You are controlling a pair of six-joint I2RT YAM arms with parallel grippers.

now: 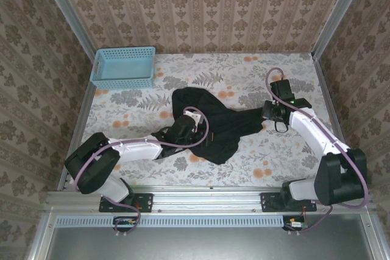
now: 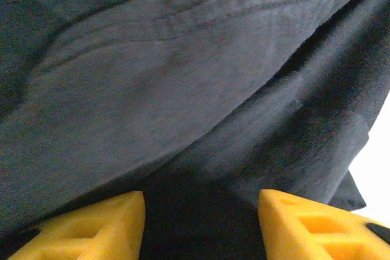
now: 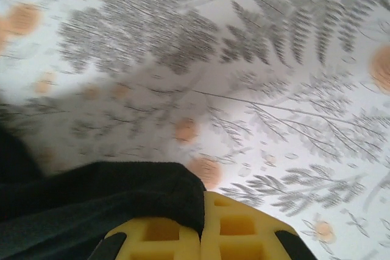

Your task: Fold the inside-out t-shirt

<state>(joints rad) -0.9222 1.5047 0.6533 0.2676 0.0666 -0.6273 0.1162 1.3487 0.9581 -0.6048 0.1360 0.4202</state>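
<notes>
Right jaws clamp t-shirt (image 1: 228,127) edge | left jaws parted over fabric | long axis left-right

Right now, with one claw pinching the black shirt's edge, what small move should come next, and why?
Probably closing the left gripper on the fabric lying between its open jaws. The right gripper is shut on one edge of the t-shirt, which lies bunched on the table; with both ends held, the arms could likely pull it flat.

Black t-shirt (image 1: 210,123) lies crumpled mid-table.
</notes>
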